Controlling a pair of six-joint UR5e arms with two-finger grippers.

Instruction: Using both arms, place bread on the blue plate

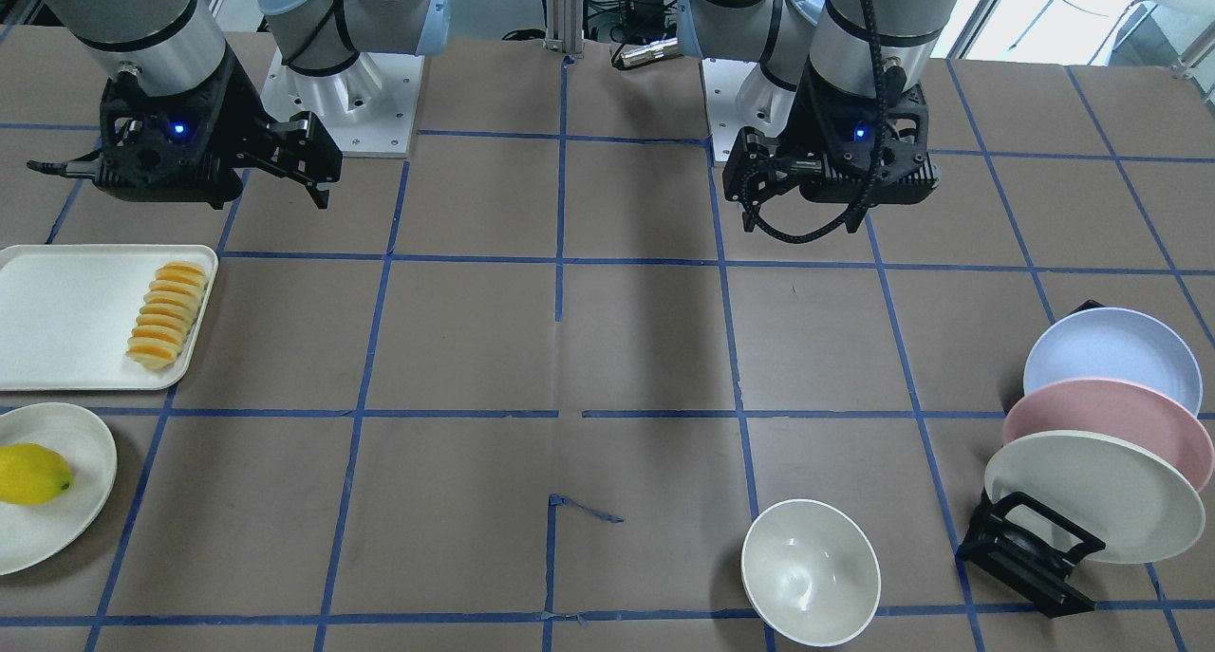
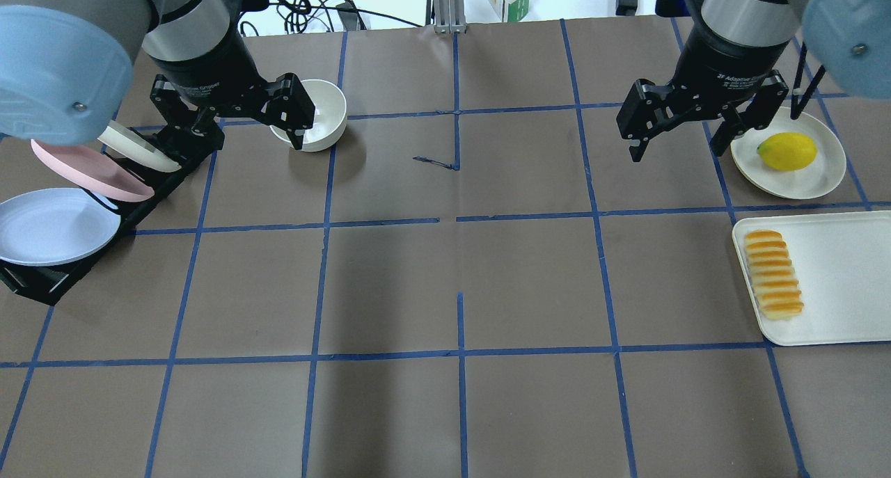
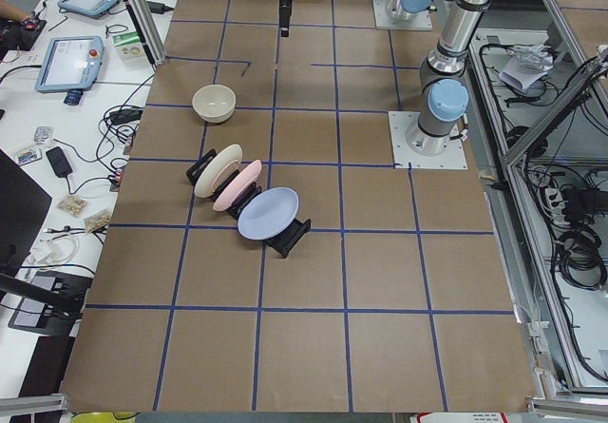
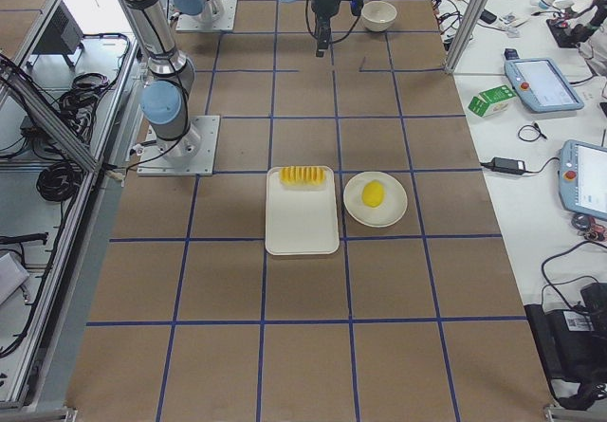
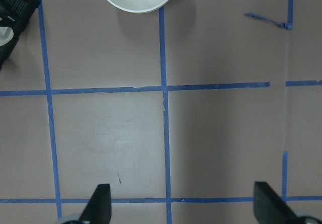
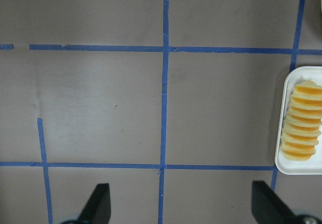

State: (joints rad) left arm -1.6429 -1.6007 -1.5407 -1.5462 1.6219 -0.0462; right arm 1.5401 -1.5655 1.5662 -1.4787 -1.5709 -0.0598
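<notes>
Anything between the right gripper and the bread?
No objects: from right gripper to bread only bare taped table and the white tray rim, per overhead view.

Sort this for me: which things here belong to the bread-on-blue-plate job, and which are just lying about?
Job:
bread
blue plate
left gripper, open
right gripper, open

Lying about:
tray under the bread
rack holding the plates
pink plate
cream plate
bowl
lemon on a white plate
</notes>
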